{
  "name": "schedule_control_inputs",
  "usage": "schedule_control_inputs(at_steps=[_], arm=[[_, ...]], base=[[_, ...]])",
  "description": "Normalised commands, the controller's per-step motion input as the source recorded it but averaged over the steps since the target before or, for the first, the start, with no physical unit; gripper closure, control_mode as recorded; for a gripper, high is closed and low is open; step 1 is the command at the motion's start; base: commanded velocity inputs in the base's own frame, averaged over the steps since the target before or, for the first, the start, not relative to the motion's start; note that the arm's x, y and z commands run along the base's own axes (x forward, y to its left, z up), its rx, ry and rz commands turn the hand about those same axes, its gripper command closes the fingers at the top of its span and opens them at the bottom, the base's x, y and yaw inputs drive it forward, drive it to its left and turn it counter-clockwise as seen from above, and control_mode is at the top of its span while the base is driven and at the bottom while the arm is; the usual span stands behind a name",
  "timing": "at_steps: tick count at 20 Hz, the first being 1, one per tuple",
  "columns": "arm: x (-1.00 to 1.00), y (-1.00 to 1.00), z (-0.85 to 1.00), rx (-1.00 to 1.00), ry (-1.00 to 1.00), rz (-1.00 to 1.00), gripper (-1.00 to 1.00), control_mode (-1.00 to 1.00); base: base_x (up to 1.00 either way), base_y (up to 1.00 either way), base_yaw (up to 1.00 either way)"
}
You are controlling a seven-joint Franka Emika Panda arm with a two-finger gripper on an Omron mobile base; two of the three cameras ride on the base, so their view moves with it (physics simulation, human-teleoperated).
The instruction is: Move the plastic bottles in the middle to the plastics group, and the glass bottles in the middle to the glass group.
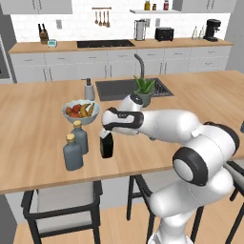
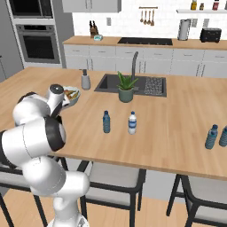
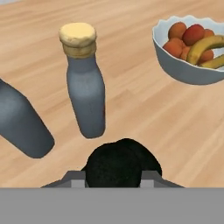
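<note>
Island counter [image 1: 38, 143]: gripper [image 1: 105, 135] clamped on black bottle [image 1: 106, 145], beside stoppered bottles [image 1: 79, 137] (front edge near).

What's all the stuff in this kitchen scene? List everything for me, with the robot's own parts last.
black bottle: one, opaque black, on the island beside the stoppered bottles, held at its top
grey-blue stoppered bottles: two, smoky with tan stoppers, island's near left
fruit bowl: one, white with orange and yellow fruit, behind those bottles
soap dispenser: one, pale grey, left of the sink
sink: one, dark, with a tall faucet
potted plant: one, green in a grey pot, front of the sink
small water bottles: two mid-island, one bluish, one white-labelled
blue bottles: two, island's right edge
stools: dark frames, grey seats, under the island
gripper: one, shut on the black bottle's neck
arm: one, white with dark joints
</note>
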Motion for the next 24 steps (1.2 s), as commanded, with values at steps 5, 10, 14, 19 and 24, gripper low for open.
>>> schedule_control_inputs(at_steps=[5,10,14,19,24], arm=[[0.00,0.40,0.00,0.06,0.00,0.03,1.00,-1.00],[0.02,0.13,-0.02,0.08,0.00,0.00,1.00,-1.00],[0.05,0.00,-0.09,0.00,0.01,0.00,1.00,-1.00],[0.01,0.00,-0.26,-0.06,0.01,0.00,1.00,-1.00],[0.00,0.05,-0.29,-0.09,0.00,0.00,1.00,-1.00]], base=[[0.00,0.00,0.00],[0.00,0.00,0.00],[0.00,0.00,0.00],[0.00,0.00,0.00],[0.00,0.00,0.00]])
